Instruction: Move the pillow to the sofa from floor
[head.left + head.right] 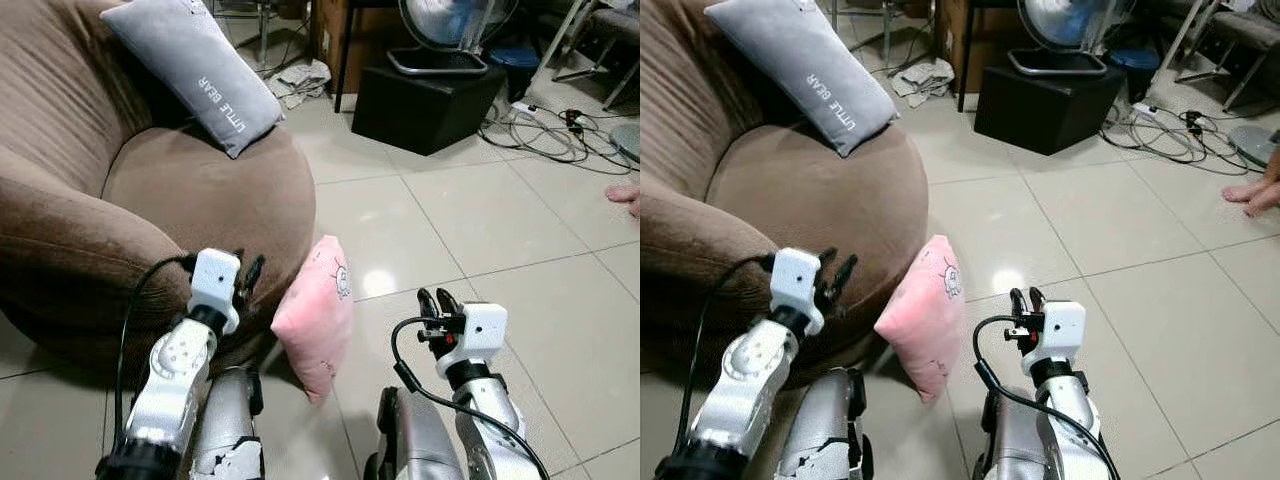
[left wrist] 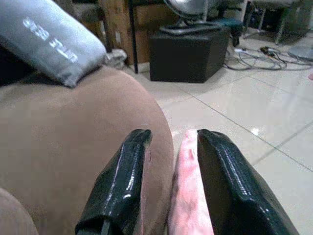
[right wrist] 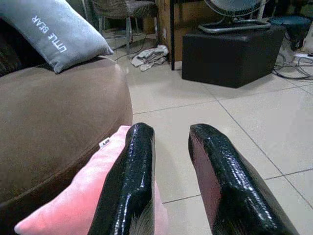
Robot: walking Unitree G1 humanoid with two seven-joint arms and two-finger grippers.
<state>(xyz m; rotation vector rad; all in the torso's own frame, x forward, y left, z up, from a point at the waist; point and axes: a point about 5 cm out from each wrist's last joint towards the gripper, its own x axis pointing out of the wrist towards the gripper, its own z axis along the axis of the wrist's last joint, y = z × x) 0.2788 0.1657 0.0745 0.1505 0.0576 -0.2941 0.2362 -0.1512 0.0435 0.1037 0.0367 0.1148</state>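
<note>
Pink pillow [image 1: 315, 315] stands on edge on the tiled floor [image 1: 520, 230], leaning against the front of the brown sofa [image 1: 190, 190], a small face drawing near its top. Your left claw [image 1: 245, 275] hangs beside the sofa's front edge, just left of the pillow, fingers [image 2: 122, 181] spread, nothing between them. Your right claw [image 1: 437, 302] sits over the floor right of the pillow, near it, fingers [image 3: 134, 181] apart, empty. Grey cushion [image 1: 195, 65] lettered LITTLE BEAR leans on the sofa back, well behind the pillow. Black box [image 1: 430, 100] carrying a fan [image 1: 450, 25] sits farther back from the pillow, cables [image 1: 545, 135] beside it. A person's foot [image 1: 1252, 192] at the right edge.
</note>
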